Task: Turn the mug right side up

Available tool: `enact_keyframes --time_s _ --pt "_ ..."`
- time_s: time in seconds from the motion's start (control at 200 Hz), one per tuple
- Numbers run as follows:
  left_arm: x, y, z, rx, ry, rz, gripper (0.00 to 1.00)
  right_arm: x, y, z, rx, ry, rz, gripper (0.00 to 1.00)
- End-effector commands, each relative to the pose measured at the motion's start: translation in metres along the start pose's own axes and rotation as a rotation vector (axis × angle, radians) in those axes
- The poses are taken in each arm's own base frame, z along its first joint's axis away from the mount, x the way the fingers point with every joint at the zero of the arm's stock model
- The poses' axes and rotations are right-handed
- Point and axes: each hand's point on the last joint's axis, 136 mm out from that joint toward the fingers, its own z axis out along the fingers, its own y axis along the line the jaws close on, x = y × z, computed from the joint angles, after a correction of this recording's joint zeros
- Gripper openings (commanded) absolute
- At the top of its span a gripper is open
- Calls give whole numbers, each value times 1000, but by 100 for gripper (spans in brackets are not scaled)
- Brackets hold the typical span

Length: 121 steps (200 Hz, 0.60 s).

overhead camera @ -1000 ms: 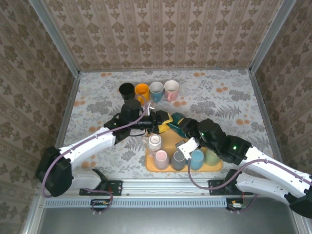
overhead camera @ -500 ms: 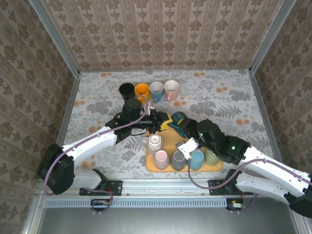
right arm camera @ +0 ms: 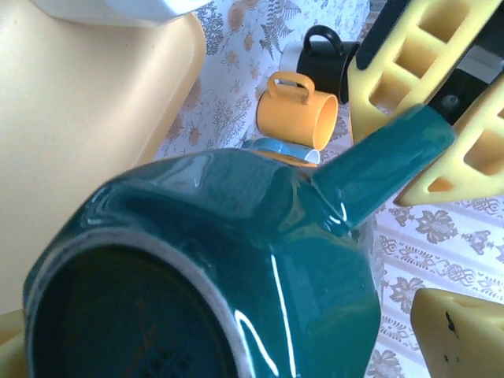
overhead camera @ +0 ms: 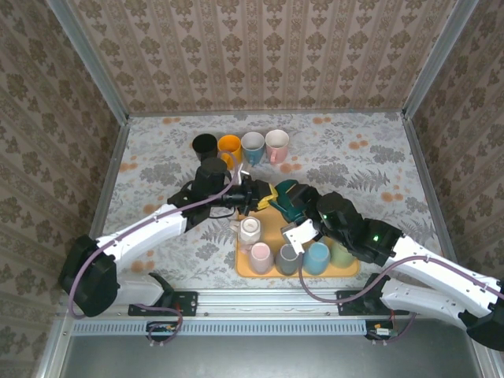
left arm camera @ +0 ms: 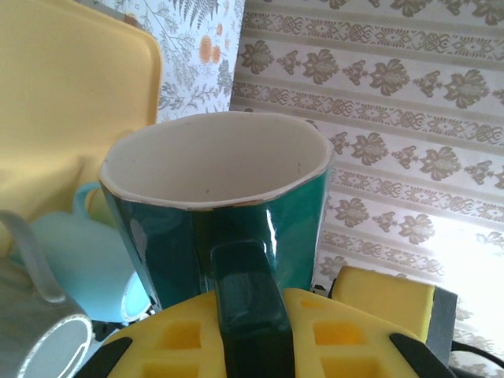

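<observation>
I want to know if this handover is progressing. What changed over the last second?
The teal mug drifted slightly left and away from the bases, with the left end effector clamped on its handle and the right end effector around its body following. The left grip closed further and the right one opened wider. The mugs on the tray and the back-row mugs stayed put.

Damask-papered walls [overhead camera: 268,47], floral tabletop [overhead camera: 370,157]

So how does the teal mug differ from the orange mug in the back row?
The teal mug is held by its handle in the left gripper; the orange mug stands upright on the table. The teal mug is faceted and white inside; the orange mug is round and orange inside. Both have one handle.
</observation>
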Motion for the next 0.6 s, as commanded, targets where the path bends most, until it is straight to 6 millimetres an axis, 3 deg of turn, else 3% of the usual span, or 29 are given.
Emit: enact_keyframes --time_s 0.0,0.195,0.35,0.415,0.485,0.6 --pt "-3 -35 -17 43 -52 180 0 3 -36 -20 121 -19 146 100" --pt "-29 -38 -31 -36 -179 297 0 -18 -51 -59 85 -223 429 100" --pt "-43 -63 -33 -71 -224 443 0 -36 -87 -100 88 -467 767 100" --pt "-49 -69 -32 -109 -247 517 0 -26 -113 -113 166 -497 951 100" --pt "-58 -72 -29 -134 -278 580 0 5 -141 -123 270 -438 1254 100" --pt "-71 -76 -17 -165 -328 707 0 41 -152 -127 296 -310 1524 100"
